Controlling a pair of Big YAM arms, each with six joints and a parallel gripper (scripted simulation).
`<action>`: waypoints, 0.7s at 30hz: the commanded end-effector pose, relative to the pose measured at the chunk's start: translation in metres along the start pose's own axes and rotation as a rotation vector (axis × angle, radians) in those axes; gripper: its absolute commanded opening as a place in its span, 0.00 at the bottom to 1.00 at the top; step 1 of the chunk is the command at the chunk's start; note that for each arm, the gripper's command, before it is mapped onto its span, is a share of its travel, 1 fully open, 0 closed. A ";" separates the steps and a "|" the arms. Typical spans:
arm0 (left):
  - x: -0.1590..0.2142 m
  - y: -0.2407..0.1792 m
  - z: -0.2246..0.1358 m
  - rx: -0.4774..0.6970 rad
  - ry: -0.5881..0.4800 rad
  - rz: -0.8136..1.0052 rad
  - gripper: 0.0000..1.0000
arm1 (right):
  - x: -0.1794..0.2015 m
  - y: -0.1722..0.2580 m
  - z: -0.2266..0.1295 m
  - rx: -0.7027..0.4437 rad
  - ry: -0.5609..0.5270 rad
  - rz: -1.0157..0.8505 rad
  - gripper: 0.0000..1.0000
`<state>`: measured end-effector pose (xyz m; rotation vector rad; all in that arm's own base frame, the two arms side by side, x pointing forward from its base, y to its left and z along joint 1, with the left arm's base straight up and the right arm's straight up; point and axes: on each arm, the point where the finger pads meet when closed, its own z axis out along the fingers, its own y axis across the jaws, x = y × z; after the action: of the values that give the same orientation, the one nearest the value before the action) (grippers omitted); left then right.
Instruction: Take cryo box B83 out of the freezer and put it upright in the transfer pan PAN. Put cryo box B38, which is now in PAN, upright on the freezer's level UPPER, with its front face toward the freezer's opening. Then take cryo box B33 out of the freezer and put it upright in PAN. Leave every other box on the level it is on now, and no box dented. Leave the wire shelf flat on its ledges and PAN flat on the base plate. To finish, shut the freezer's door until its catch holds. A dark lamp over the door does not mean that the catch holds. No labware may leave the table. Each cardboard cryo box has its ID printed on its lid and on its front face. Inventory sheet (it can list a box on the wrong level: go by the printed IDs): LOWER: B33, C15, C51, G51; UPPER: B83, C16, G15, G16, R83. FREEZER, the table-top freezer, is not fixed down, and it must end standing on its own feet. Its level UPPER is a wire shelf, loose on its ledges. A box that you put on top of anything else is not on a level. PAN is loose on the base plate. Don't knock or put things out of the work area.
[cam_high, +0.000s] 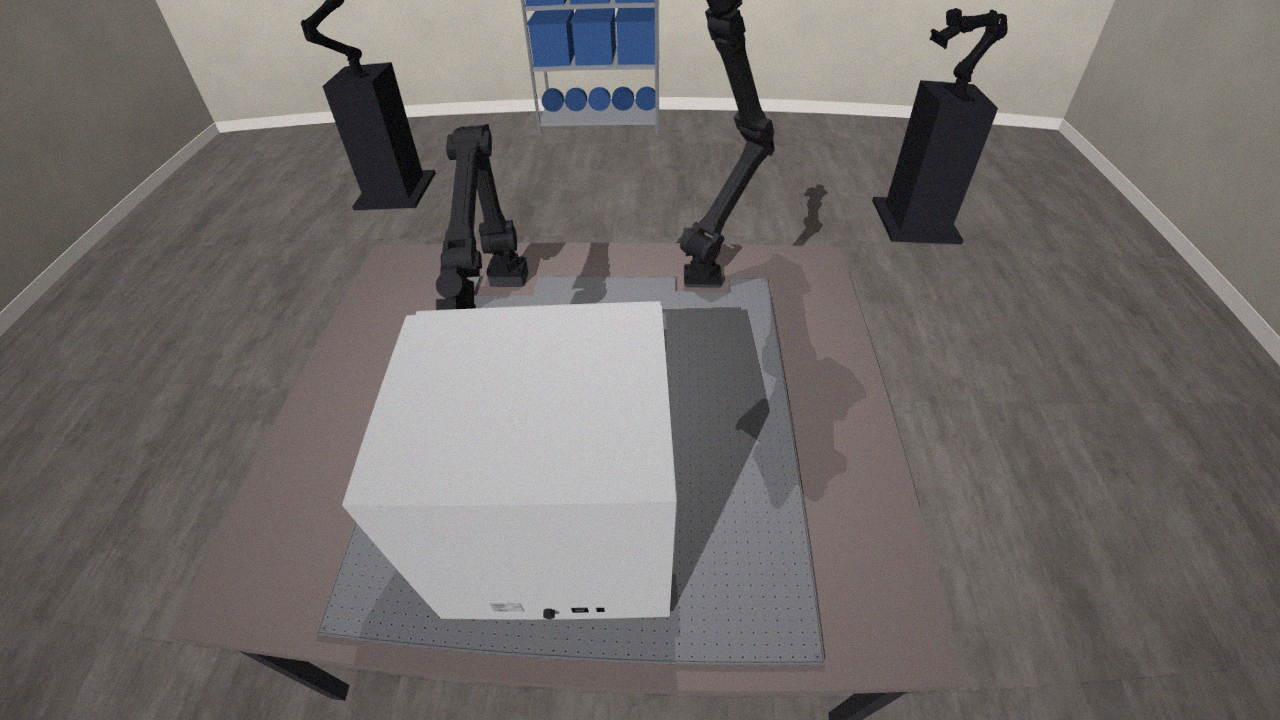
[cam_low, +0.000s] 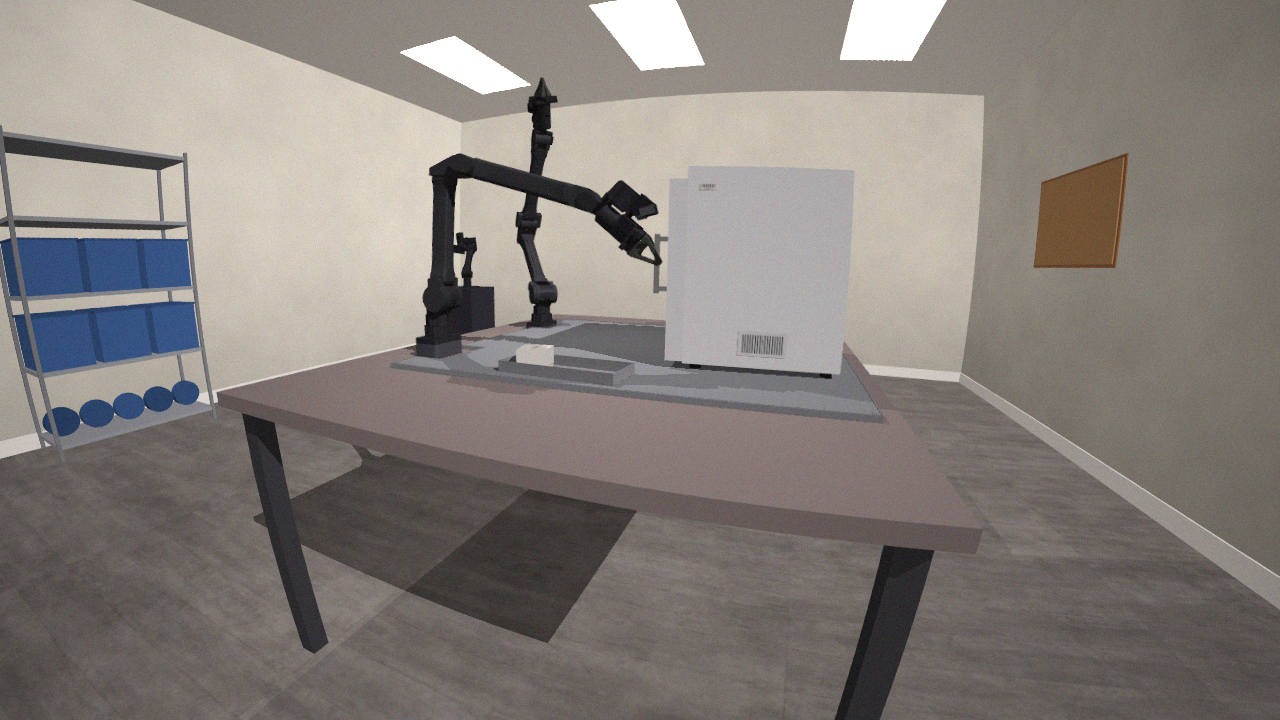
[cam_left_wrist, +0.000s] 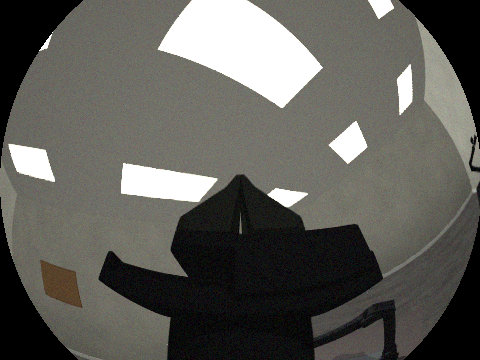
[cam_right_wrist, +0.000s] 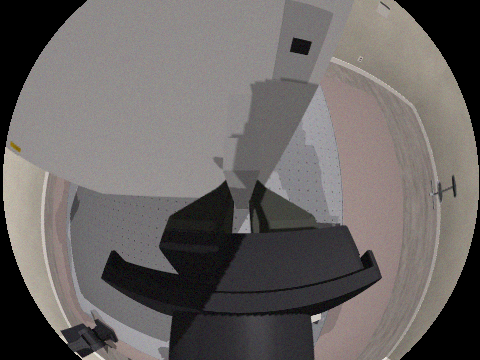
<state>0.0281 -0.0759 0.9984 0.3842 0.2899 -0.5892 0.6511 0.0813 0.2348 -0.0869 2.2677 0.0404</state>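
Observation:
The freezer (cam_high: 519, 402) (cam_low: 765, 259) stands on the base plate (cam_high: 747, 573). Its door (cam_low: 677, 268) (cam_right_wrist: 125, 100) lies against the body; whether its catch holds cannot be seen. My right gripper (cam_low: 658, 260) (cam_right_wrist: 241, 182) is shut on the door handle (cam_low: 656, 275) (cam_right_wrist: 241, 200), which fills the narrow gap between the fingers. My left gripper (cam_low: 541, 83) (cam_left_wrist: 240, 181) is shut and empty, pointing up high above the table. The transfer pan (cam_low: 565, 373) lies on the plate with one white box (cam_low: 535, 348) at its left end; its ID is not readable. The boxes inside the freezer are hidden.
A black rectangle (cam_right_wrist: 300, 46) shows at the front's upper corner, and a yellow mark (cam_right_wrist: 15, 146) at the door's far edge. The brown table (cam_high: 859, 537) (cam_low: 581, 438) extends beyond the base plate. Storage shelving (cam_high: 595, 67) (cam_low: 98, 295) and two pedestals with arms stand off the table.

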 end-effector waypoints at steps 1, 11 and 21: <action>-0.020 -0.005 -0.009 -0.045 -0.044 0.035 0.00 | -0.025 -0.001 -0.007 -0.001 -0.043 0.003 0.00; -0.055 0.003 -0.029 -0.061 -0.042 0.031 0.00 | -0.008 0.006 -0.008 0.048 -0.013 0.051 0.00; -0.096 0.004 -0.055 -0.097 -0.086 0.020 0.00 | 0.001 0.007 -0.020 0.049 -0.017 0.052 0.00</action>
<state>-0.0422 -0.0137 0.9906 0.2708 0.2266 -0.5163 0.6510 0.0812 0.2349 -0.0392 2.2605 0.0094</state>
